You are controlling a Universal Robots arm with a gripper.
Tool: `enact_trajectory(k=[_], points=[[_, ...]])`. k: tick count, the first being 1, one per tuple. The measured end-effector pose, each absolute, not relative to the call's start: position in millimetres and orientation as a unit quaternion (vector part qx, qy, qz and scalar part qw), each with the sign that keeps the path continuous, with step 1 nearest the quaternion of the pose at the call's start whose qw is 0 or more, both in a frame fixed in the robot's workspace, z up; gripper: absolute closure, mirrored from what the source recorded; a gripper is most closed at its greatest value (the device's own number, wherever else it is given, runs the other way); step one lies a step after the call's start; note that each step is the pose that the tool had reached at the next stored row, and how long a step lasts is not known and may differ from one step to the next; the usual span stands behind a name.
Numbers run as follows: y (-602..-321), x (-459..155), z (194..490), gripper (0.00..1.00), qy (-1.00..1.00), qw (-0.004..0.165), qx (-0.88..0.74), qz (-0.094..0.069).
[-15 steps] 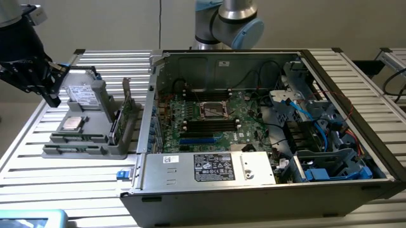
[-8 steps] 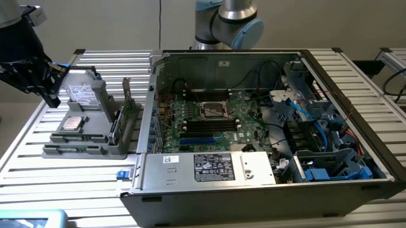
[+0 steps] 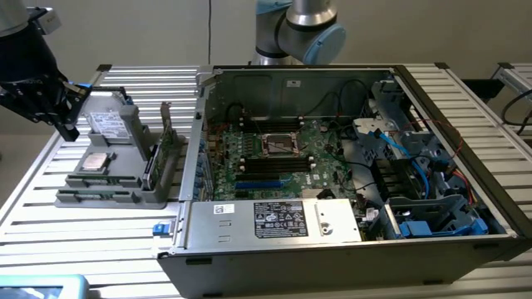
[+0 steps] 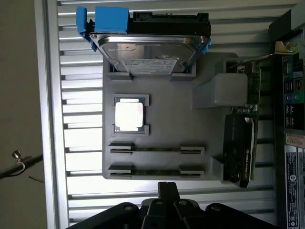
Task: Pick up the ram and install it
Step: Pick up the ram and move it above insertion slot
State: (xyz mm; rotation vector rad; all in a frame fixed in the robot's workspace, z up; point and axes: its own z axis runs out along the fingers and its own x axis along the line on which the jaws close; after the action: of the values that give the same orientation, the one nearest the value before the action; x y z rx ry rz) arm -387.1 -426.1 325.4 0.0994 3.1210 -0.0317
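Two ram sticks stand on edge in the grey holder tray (image 4: pixel 162 114). One ram stick (image 4: pixel 157 150) shows its thin dark-green edge, and the second ram stick (image 4: pixel 157 170) lies parallel to it, closer to my gripper. In the exterior view the ram sticks (image 3: pixel 98 182) sit at the tray's near end. My black gripper (image 4: pixel 167 187) hangs above the table just off the tray, fingers together, holding nothing. In the exterior view the gripper (image 3: pixel 68 131) is at the far left, beside the tray's hard-drive end.
The tray also holds a hard drive in a blue carrier (image 4: pixel 147 43), a CPU (image 4: pixel 129 116) and a green card with a metal bracket (image 4: pixel 248 129). The open computer case (image 3: pixel 349 249) lies at the exterior view's right, its motherboard (image 3: pixel 275 156) showing black and blue slots (image 3: pixel 270 174).
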Motion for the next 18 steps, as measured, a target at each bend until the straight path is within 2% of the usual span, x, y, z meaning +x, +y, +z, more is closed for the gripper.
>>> enact_trajectory(k=[9, 18], points=[[-425.9, -387.4, 324.6, 0.89, 0.999, 0.011, -0.035, -0.007], [-425.9, -387.4, 323.3, 0.89, 0.993, 0.012, -0.117, 0.003]])
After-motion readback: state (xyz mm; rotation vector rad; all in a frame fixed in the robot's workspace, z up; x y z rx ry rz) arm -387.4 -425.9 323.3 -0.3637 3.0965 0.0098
